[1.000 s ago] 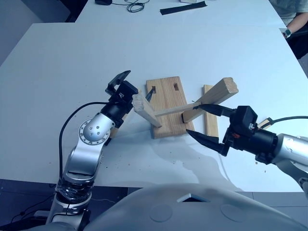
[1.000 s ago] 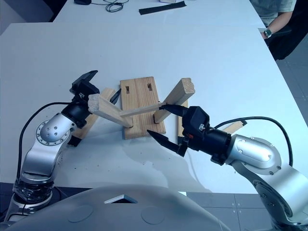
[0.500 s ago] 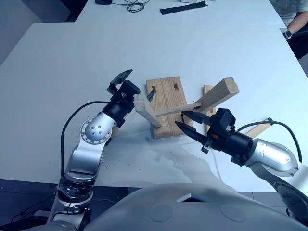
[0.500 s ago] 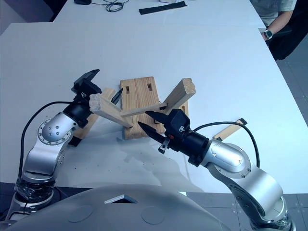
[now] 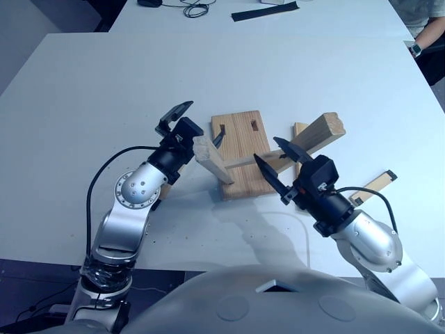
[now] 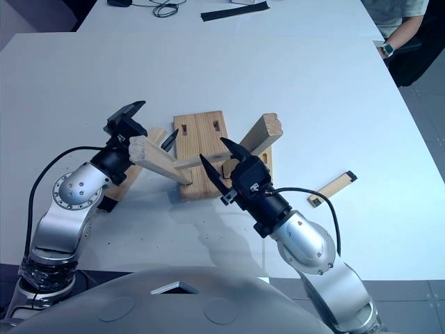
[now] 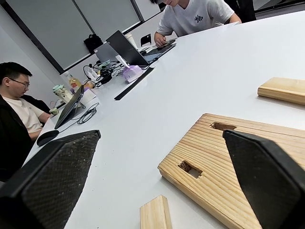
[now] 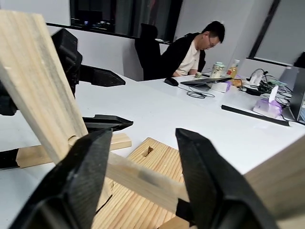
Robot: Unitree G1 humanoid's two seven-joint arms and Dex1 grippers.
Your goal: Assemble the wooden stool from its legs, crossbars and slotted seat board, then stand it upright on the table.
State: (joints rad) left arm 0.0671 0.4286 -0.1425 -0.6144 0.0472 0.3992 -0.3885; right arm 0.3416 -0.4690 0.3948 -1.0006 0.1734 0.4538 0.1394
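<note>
Left eye: seat board (image 5: 240,142) flat on table (image 5: 104,83), leg frame (image 5: 211,160) leaning over it. Left gripper (image 5: 205,120) at board's 9 o'clock, jaws wide, empty. Right gripper (image 5: 265,147) at 4 o'clock, jaws wide.
Right wrist: crossbar (image 8: 143,179) passes between fingers (image 8: 76,186), unclamped.

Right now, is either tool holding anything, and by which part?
Nothing is held. The left tool stands open beside the upper end of the left leg, and the right tool stands open astride the crossbar, not clamped.
</note>
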